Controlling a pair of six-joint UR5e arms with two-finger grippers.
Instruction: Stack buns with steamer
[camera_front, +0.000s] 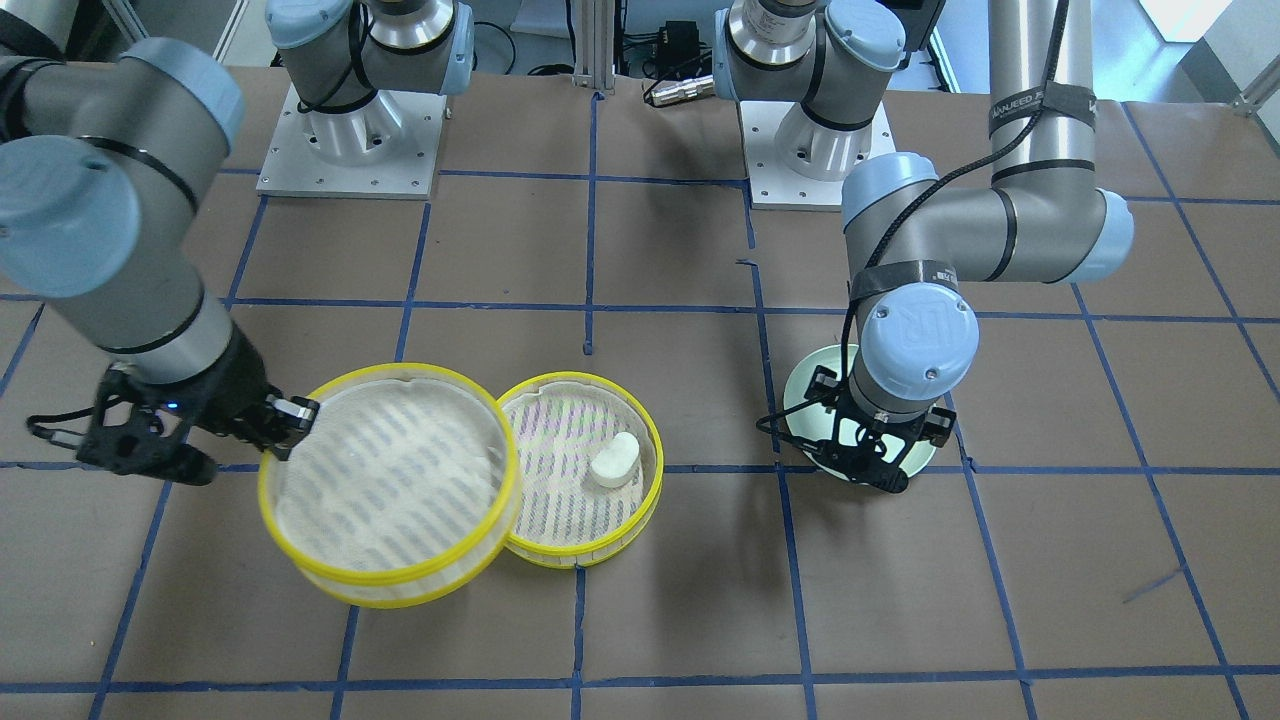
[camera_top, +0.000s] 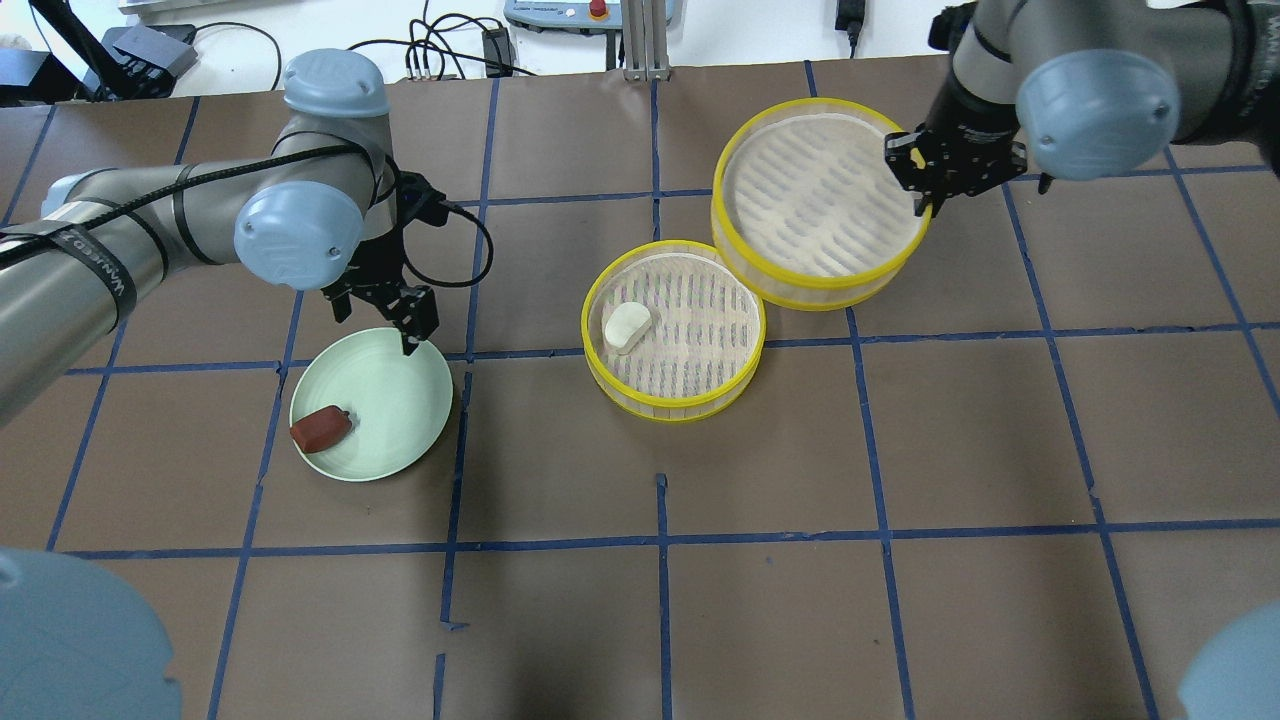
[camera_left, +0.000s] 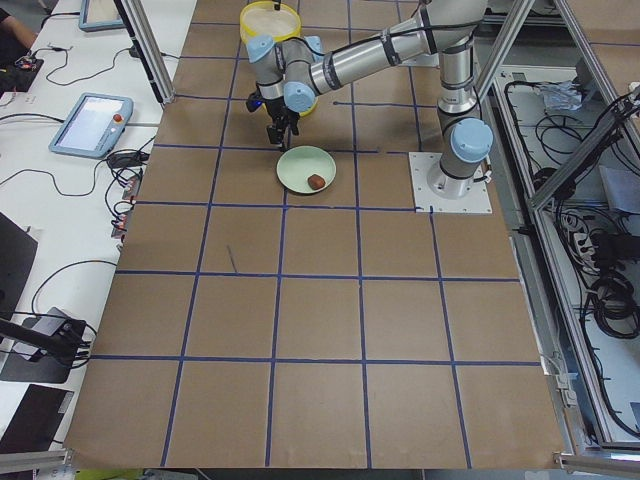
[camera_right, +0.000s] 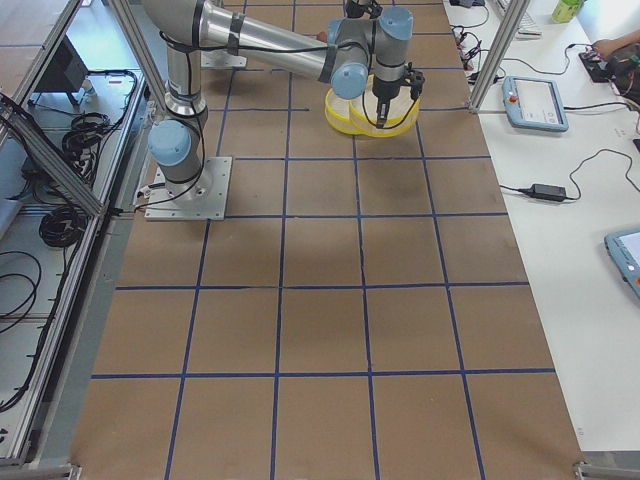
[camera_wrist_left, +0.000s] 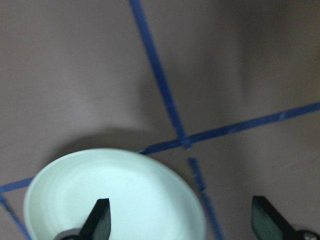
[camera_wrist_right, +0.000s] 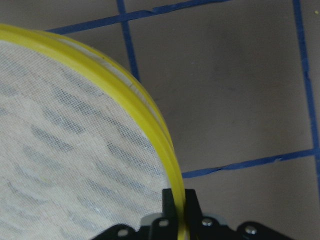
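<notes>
My right gripper (camera_top: 922, 203) pinched the empty tray (camera_top: 815, 205) by its rim, left gripper (camera_top: 378, 318) hung spread; next, probably: seat it squarely on the loaded tray (camera_top: 675, 405).

Pale green plate (camera_top: 392, 398) on tape-gridded table (camera_top: 760, 600)

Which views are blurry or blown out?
Left wrist view: soft all over, green plate and tape lines smeared. Right wrist view: sharp, held steamer tray mesh crisp. Front-facing view: the plate looks washed out, near-white. Overhead view: arm joints at the bottom corners are defocused blobs.
</notes>
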